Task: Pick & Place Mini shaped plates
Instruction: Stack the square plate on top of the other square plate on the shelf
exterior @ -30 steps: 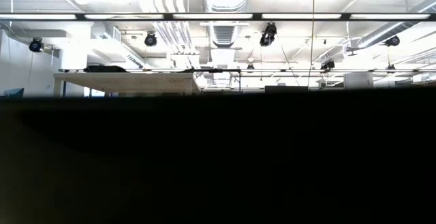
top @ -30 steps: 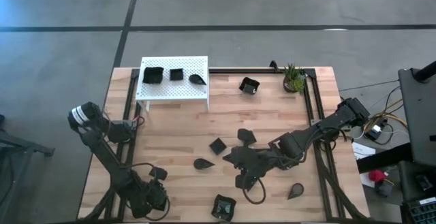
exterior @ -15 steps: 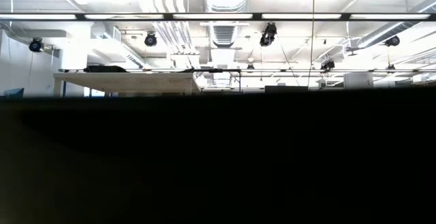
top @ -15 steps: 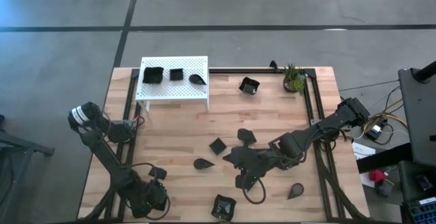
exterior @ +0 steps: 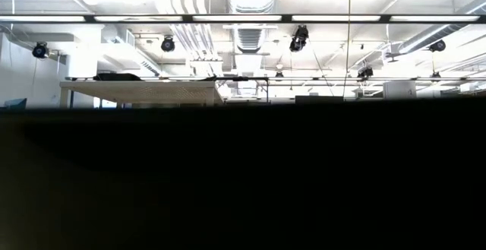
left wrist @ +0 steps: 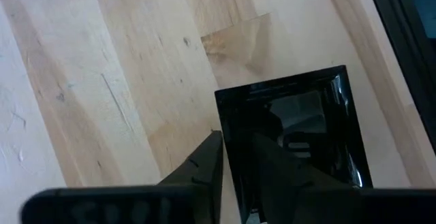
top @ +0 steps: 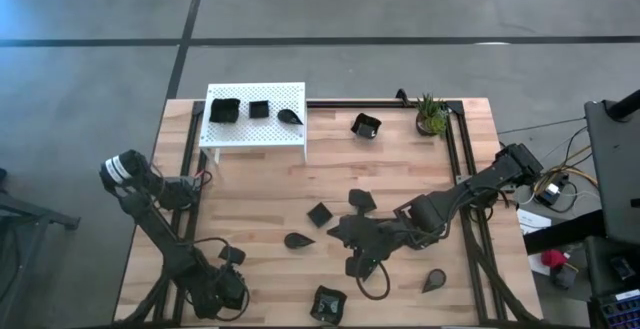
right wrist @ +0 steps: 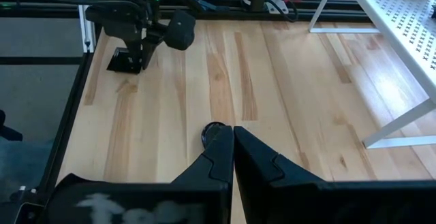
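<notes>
Glossy black mini plates lie scattered on the wooden table [top: 260, 184]. Three sit on the white perforated platform [top: 255, 134]. My left gripper [left wrist: 235, 146] stands near the table's near-left corner, closing on a small square plate [left wrist: 300, 129], which also shows under it in the right wrist view [right wrist: 125, 62]. My right gripper [right wrist: 230, 130] is raised well over the table's middle [top: 333, 232], shut and holding nothing. A teardrop plate [right wrist: 212, 130] lies just beyond its tips, apart from them in the high view [top: 298, 240]. My left gripper straddles the square plate's side rim [left wrist: 223, 135], one finger [left wrist: 208, 166] outside the rim and the other [left wrist: 272, 173] over the plate's inside. The fingers come from above, pointing down. The plate appears to lie flat on the table.
More plates lie around the right arm [top: 362, 200], [top: 320, 213], [top: 433, 281], and a larger one is at the near edge [top: 328, 304]. One plate [top: 366, 124] and a potted plant [top: 431, 116] stand at the far side. The low view's lower part is black.
</notes>
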{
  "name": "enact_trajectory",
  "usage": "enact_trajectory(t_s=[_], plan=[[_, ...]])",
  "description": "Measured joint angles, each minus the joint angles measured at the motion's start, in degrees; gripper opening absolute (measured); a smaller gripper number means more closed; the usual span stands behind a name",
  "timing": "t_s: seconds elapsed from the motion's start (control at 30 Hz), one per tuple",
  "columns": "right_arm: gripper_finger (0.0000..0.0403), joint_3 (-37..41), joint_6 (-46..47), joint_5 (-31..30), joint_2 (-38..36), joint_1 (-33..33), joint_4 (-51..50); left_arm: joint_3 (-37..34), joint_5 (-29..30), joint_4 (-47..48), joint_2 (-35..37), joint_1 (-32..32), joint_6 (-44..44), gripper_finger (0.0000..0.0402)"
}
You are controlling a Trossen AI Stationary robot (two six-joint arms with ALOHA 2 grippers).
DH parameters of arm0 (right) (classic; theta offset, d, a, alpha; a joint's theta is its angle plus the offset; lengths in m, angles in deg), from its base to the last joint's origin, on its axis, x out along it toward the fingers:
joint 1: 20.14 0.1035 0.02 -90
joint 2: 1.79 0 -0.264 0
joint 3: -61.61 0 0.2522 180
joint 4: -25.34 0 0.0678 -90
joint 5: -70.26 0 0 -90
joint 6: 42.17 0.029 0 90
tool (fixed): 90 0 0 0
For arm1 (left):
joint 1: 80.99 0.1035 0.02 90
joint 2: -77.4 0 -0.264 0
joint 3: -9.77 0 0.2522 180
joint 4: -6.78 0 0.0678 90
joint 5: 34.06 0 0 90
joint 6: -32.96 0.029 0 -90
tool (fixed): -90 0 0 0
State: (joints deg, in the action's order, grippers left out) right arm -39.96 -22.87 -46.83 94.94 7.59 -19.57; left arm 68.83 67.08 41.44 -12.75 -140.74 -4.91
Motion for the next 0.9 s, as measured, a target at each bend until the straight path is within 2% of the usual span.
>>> enact_trajectory(t_s=[0.13, 0.5, 0.77, 0.9], plan=[[0.0008, 0.0, 0.0, 0.0, 0.0, 0.0, 0.0, 0.0, 0.0, -0.1, 0.1, 0.0, 0.0, 0.0012], [0.0008, 0.0, 0.0, 0.0, 0.0, 0.0, 0.0, 5.4, 0.9, 1.4, 0.5, 0.3, 0.1, 0.0001], [0.0008, 0.0, 0.0, 0.0, 0.0, 0.1, 0.1, 12.2, 11.5, 11.2, 3.3, 1.4, -2.8, 0.0000], [0.0008, 0.0, -0.4, 0.0, 0.0, 0.1, 0.1, 14.2, 14.5, 15.3, 6.5, 2.7, -4.3, 0.0000]])
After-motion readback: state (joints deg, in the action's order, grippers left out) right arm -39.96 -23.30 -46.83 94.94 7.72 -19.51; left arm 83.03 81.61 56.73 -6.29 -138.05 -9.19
